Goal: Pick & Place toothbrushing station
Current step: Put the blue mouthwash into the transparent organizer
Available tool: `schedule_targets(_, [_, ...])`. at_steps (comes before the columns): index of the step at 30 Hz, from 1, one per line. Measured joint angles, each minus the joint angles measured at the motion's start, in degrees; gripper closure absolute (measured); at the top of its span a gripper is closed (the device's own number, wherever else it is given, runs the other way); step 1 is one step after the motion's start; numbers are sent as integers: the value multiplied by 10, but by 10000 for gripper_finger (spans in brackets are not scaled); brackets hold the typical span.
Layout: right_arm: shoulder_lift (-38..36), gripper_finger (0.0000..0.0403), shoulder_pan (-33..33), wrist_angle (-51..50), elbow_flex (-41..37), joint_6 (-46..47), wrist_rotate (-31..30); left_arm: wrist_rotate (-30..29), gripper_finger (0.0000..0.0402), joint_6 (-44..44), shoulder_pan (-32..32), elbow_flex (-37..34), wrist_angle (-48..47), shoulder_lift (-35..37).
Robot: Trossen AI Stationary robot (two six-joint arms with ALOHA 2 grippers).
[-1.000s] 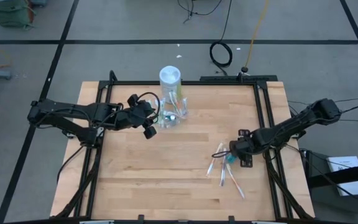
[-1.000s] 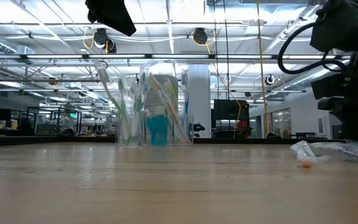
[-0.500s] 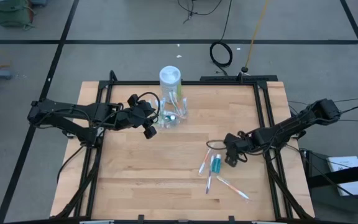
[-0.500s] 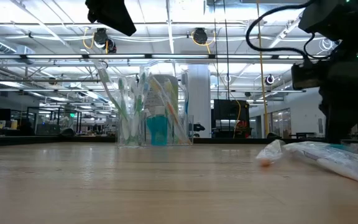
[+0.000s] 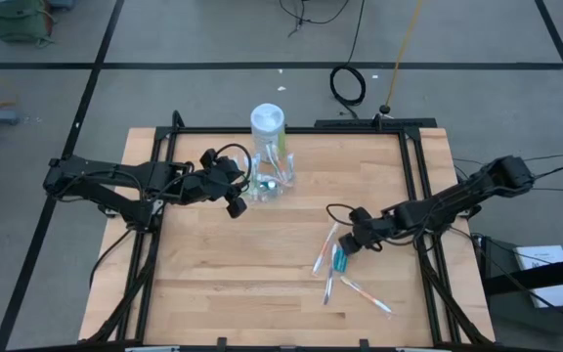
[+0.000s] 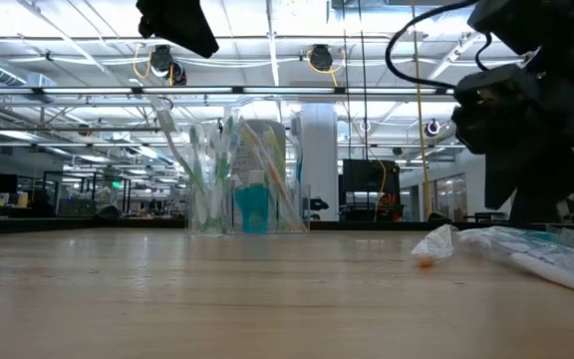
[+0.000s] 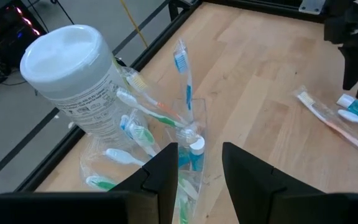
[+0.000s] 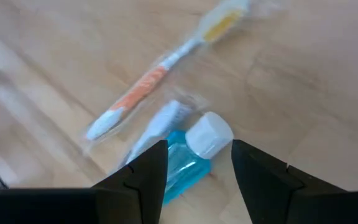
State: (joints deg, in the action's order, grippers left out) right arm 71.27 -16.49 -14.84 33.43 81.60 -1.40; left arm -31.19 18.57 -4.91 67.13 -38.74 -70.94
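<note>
Wooden planks form the table [image 5: 213, 274], ringed by a black frame, with grey floor all around in the high view. Toward the upper middle of that frame stands the toothbrushing station [image 5: 271, 178], a clear holder bristling with toothbrushes and a small blue bottle, touching the white canister [image 5: 268, 124] just above it in the frame. The left gripper [image 5: 234, 192] hangs just left of the station, its jaws spread with a gap between them and nothing held, as the left wrist view shows. At the lower right of the high frame lie loose wrapped toothbrushes [image 5: 324, 260] and a blue bottle with a white cap [image 8: 188, 155]. The right gripper [image 5: 350, 242] hovers at the bottle, jaws spread to either side of it, not closed on it.
</note>
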Motion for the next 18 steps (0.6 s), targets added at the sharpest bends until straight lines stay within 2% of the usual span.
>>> schedule_targets(5, [36,232,0,19,0,47,17,0,270,2,0,0,0,0])
schedule_targets(12, [99,232,7,78,2,50,17,0,270,-20,0,0,-1,0])
schedule_targets(18, [121,237,7,90,3,60,10,0,270,-40,0,0,-9,0])
